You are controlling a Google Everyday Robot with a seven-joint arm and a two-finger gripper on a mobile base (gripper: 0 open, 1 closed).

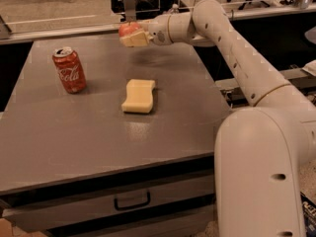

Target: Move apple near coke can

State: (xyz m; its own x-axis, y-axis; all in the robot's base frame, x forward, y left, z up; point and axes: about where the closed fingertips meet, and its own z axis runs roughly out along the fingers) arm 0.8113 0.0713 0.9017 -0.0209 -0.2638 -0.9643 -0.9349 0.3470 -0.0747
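The reddish-orange apple (128, 29) is held in my gripper (132, 35), lifted above the far part of the grey table (74, 132). The gripper's pale fingers (134, 39) are shut around the apple's lower half. The red coke can (69, 70) stands upright on the table's left side, well to the left of and nearer than the apple. My white arm (232, 48) reaches in from the right.
A pale yellow sponge (138, 96) lies on the table's middle, between the can and the arm. The table has a drawer with a handle (132, 200) at the front. Railings and office chairs stand behind the table's far edge.
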